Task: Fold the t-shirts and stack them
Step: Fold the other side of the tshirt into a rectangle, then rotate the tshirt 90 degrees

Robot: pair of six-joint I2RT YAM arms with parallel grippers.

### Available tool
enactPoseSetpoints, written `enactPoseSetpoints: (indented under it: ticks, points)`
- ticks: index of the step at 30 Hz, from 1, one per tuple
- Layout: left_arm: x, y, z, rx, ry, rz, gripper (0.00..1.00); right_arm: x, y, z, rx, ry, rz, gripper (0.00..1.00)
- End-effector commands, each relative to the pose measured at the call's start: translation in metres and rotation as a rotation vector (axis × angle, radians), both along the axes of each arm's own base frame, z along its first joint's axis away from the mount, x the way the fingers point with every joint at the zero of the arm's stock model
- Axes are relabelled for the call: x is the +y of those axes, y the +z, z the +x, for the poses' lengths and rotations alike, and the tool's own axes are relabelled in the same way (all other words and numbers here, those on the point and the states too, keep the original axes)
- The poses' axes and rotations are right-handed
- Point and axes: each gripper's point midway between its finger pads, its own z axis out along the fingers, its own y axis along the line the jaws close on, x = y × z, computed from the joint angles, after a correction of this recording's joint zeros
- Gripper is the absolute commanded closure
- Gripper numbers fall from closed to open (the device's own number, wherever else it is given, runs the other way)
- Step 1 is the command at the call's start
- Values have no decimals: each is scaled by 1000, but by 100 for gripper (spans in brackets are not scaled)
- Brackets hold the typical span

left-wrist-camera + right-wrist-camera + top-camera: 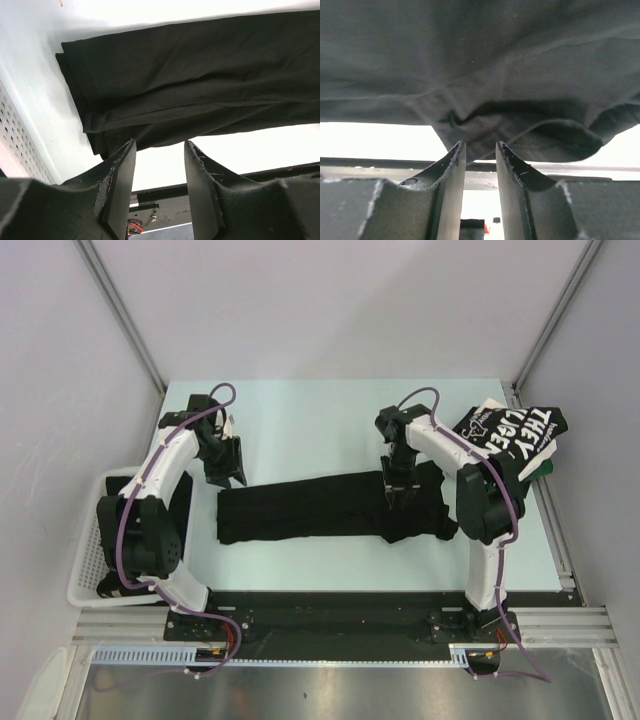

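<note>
Left hand (pixel 160 146): apart, with a clear gap and nothing in it. It holds nothing and hangs by the far left corner of the black t-shirt (pixel 310 508), whose hemmed end shows just past its tips.
Right hand (pixel 480 147): apart by a narrower gap, with nothing clamped. It sits low over the right part of the same shirt, with rumpled cloth and a sleeve hem just beyond its tips. I cannot tell whether the tips touch the cloth.
Black t-shirt: folded into a long band lying flat across the middle of the bench (pixel 300 420), running left to right. Its right end is bunched beside the right arm.
Lettered t-shirt (pixel 510 435): at the far right corner of the bench, print side up, loosely folded.
Basket (pixel 85 570): white mesh, off the bench's left edge beside the left arm, with dark cloth inside.
Bench: pale mint top. A black strip (pixel 330 610) runs along the near edge where the arms are bolted, with a metal rail (pixel 560 625) nearer still.
Room: plain pale walls (pixel 330 300) on three sides, with metal strips in the corners.
Writing: "THEY" in big white block letters on the far right shirt. The line below it is folded and cannot be read in full, and a small white emblem beside it is too small to make out.
</note>
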Motion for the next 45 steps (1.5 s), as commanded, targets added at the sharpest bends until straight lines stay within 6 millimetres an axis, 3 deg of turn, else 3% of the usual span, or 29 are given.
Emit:
enactPoseSetpoints:
  ticks: [1,5,11,15,20,30,38,45]
  points:
    - [0,13,-3,-44,-5,9,51,-15,-16,-1,15,3,-64,63]
    - [0,14,-2,-46,-8,8,51,-46,-10,17,-43,-49,-116,58]
    - [1,15,-1,-46,-12,11,50,-67,-4,37,-142,-94,-146,50]
    - [2,15,-1,-41,-18,18,49,-77,-11,42,-182,-91,-186,45]
    - [3,18,-1,-43,-24,27,49,-93,-23,49,-230,-69,-265,31]
    - [4,15,-3,-39,-25,31,48,-127,-27,56,-278,-14,-420,26]
    - [5,12,-2,-32,-23,36,48,-136,-55,53,-238,-14,-418,26]
    - [7,14,-1,-29,-25,47,48,-123,-77,43,-182,-31,-337,27]
